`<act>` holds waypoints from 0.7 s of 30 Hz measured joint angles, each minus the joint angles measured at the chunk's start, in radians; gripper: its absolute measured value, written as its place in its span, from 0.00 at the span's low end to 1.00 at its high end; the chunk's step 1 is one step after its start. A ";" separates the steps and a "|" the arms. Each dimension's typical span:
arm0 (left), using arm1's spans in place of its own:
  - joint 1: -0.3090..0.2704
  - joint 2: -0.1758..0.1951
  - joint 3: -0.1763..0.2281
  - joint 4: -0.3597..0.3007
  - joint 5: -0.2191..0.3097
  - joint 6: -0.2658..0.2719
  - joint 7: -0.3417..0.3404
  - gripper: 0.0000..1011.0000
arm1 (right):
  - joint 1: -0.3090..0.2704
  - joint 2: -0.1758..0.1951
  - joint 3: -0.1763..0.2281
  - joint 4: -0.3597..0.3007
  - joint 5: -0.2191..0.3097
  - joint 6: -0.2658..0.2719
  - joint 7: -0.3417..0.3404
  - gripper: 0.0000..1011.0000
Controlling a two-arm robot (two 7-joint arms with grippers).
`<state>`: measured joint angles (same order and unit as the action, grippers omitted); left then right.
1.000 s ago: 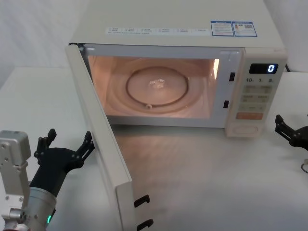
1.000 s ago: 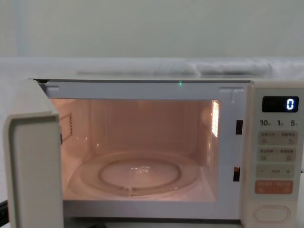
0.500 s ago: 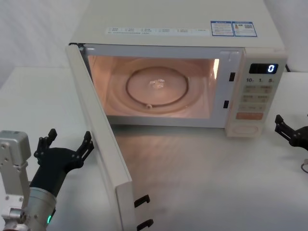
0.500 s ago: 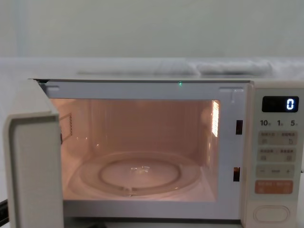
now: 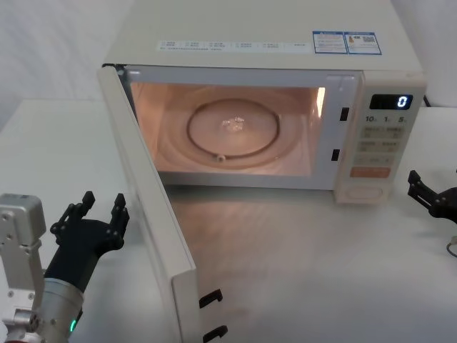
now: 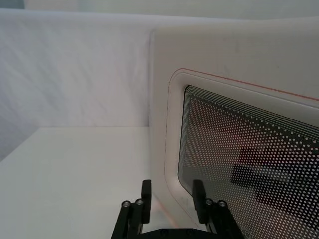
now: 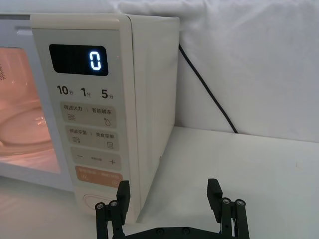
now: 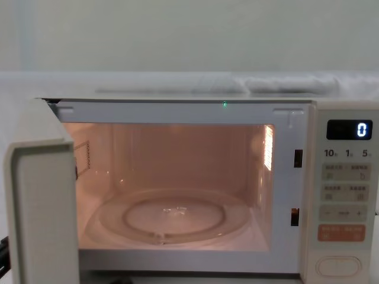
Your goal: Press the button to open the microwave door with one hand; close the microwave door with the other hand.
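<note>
The microwave door (image 5: 146, 207) stands swung wide, hinged at the oven's left, its inner face toward the lit cavity and its latch hooks (image 5: 212, 314) at the free edge near the robot, so the opening half looks done and closing is the step in hand. The left gripper (image 5: 98, 214) sits just outside the door's outer face, fingers (image 6: 145, 194) partly closed and still closing; in the left wrist view they seem to straddle the frame beside the dotted window (image 6: 249, 159), though whether a pad touches the panel is hard to tell. To close well, I would press flat against the outer face near the free edge rather than the hinge, follow the arc, and finish firmly so the hooks seat. The right gripper (image 5: 432, 196) waits released above the table, to the right of the button (image 5: 363, 191), clear of the door's swing.
</note>
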<state>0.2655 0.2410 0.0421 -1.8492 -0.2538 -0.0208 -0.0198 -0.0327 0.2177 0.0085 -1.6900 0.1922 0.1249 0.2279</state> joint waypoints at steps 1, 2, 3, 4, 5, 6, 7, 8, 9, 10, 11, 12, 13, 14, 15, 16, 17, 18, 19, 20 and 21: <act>0.000 0.000 0.000 0.000 0.000 0.000 0.000 0.53 | 0.000 0.000 0.000 0.000 0.000 0.000 0.000 0.99; 0.000 0.000 0.000 0.000 0.000 0.000 0.000 0.50 | 0.000 0.000 0.000 0.000 0.000 0.000 0.000 0.99; 0.000 0.000 0.000 0.000 0.000 0.000 0.000 0.44 | 0.000 0.000 0.000 0.000 0.000 0.000 0.000 0.99; 0.000 0.000 0.000 0.000 0.000 0.000 0.000 0.42 | 0.000 0.000 0.000 0.000 0.000 0.000 0.000 0.99; 0.000 0.000 0.000 0.000 0.000 0.000 0.000 0.38 | 0.000 0.000 0.000 0.000 0.000 0.000 0.000 0.99; 0.000 0.000 0.000 0.000 0.000 0.000 0.000 0.34 | 0.000 0.000 0.000 0.000 0.000 0.000 0.000 0.99; 0.000 0.000 0.000 0.000 0.000 0.000 0.000 0.32 | 0.000 0.000 0.000 0.000 0.000 0.000 0.000 0.99; 0.000 0.000 0.000 0.000 0.000 0.000 0.000 0.30 | 0.000 0.000 0.000 0.000 0.000 0.000 0.000 0.99; 0.000 0.000 0.000 0.000 0.000 0.000 0.000 0.28 | 0.000 0.000 0.000 0.000 0.000 0.000 0.000 0.99; 0.000 0.000 0.000 0.000 0.000 0.000 0.000 0.22 | 0.000 0.000 0.000 0.000 0.000 0.000 0.000 0.99; 0.000 0.000 0.000 0.000 0.000 0.000 0.000 0.21 | 0.000 0.000 0.000 0.000 0.000 0.000 0.000 0.99; 0.000 0.000 0.000 0.000 0.000 0.000 0.000 0.18 | 0.000 0.000 0.000 0.000 0.000 0.000 0.000 0.99; 0.000 0.000 0.000 0.000 0.000 0.000 0.000 0.12 | 0.000 0.000 0.000 0.000 0.000 0.000 0.000 0.99; 0.000 0.000 0.000 0.000 0.000 0.000 0.000 0.10 | 0.000 0.000 0.000 0.000 0.000 0.000 0.000 0.99; 0.000 0.000 0.000 0.000 0.000 0.000 0.000 0.07 | 0.000 0.000 0.000 0.000 0.000 0.000 0.000 0.99; 0.000 0.000 0.000 0.000 0.000 0.000 0.000 0.07 | 0.000 0.000 0.000 0.000 0.000 0.000 0.000 0.99; 0.000 0.000 0.000 0.000 0.000 0.000 0.000 0.02 | 0.000 0.000 0.000 0.000 0.000 0.000 0.000 0.99; 0.000 0.000 0.000 0.000 0.000 0.000 0.000 0.00 | 0.000 0.000 0.000 0.000 0.000 0.000 0.000 0.99; 0.000 0.000 0.000 0.000 0.000 0.000 0.000 0.00 | 0.000 0.000 0.000 0.000 0.000 0.000 0.000 0.99; 0.000 0.000 0.000 0.000 0.000 0.000 0.000 0.00 | 0.000 0.000 0.000 0.000 0.000 0.000 0.000 0.99; 0.000 0.000 0.000 0.000 0.000 0.000 0.000 0.00 | 0.000 0.000 0.000 0.000 0.000 0.000 0.000 0.99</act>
<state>0.2655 0.2410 0.0421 -1.8492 -0.2538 -0.0208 -0.0199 -0.0326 0.2178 0.0085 -1.6900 0.1922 0.1249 0.2279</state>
